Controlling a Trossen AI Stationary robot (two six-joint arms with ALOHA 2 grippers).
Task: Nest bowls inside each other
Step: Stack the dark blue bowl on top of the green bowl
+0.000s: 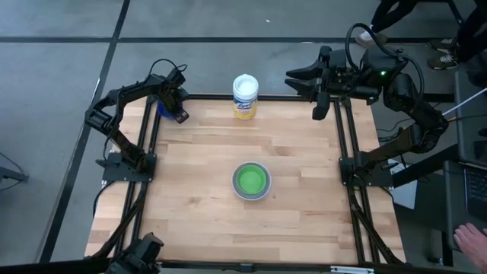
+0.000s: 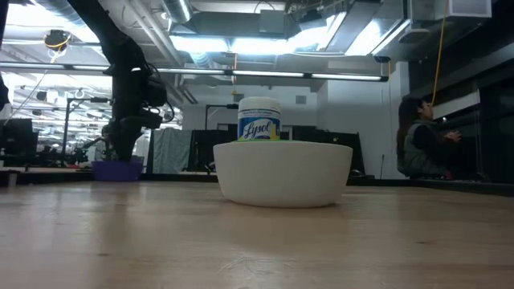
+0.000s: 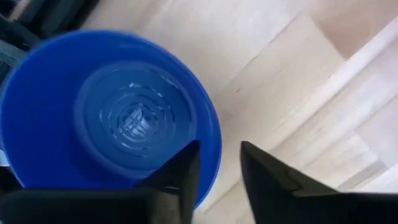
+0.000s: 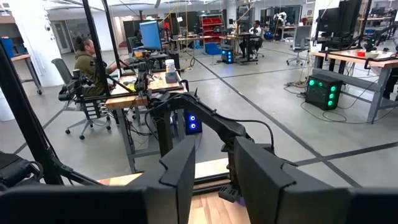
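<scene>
A dark blue bowl (image 3: pixel 106 112) sits on its base at the table's far left corner (image 1: pixel 162 109), also seen in the low view (image 2: pixel 118 170). My left gripper (image 3: pixel 217 146) points down over its rim (image 1: pixel 176 113), open, one finger inside the bowl and one outside. At the table's middle a green bowl (image 1: pixel 251 180) lies nested in a white bowl (image 2: pixel 283 172). My right gripper (image 1: pixel 318 85) waits high over the far right corner, level and only partly open, with nothing between its fingers (image 4: pixel 214 168). My left gripper straddles the dark blue bowl's wall at the rim (image 3: pixel 214 134), coming from above and pointing down. One finger (image 3: pixel 183 171) is inside and the other (image 3: pixel 264 177) outside. A gap shows beside the rim; I cannot tell whether either finger touches the bowl.
A white canister with a yellow label (image 1: pixel 245 97) stands at the far edge's middle. Black frame rails (image 1: pixel 346 152) run along the table's sides. A person sits beyond the table (image 2: pixel 418 144), and a hand (image 1: pixel 468 240) shows off the right side.
</scene>
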